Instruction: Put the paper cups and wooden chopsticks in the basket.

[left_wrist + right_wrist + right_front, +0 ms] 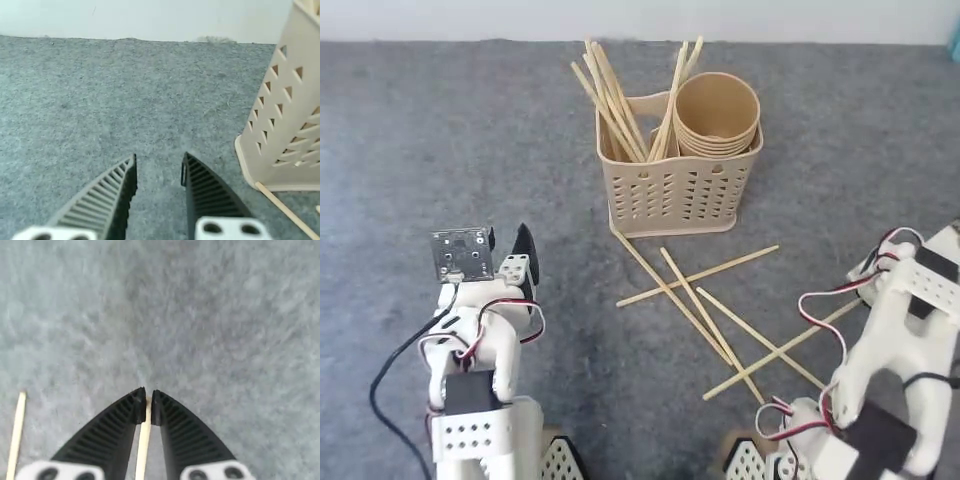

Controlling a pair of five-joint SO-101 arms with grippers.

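The grey carpeted surface [440, 150] carries all items, with one arm at each near corner.

The beige perforated plastic basket [675, 195] stands upright at the far middle of the surface. A nested stack of tan paper cups [717, 110] sits upright in its right part. Every cup observed is inside the basket, so the cup part of the task is judged complete. A bundle of pale wooden chopsticks [620, 110] leans in the left part, tips fanning above the rim.

Several loose wooden chopsticks [698, 275] lie crossed on the surface in front of the basket, between the two arms. One of them touches the basket's base. These are the outstanding work, and the task is judged past halfway.

The left gripper [159, 165] is low over bare surface beside the basket's left wall, jaws spread and holding nothing.

The right gripper [147, 396] points down at the surface, jaws pressed together on a thin pale wooden stick, the gripped chopstick [143, 440]. Whether this stick is off the surface cannot be determined. Another loose stick lies just beside it.
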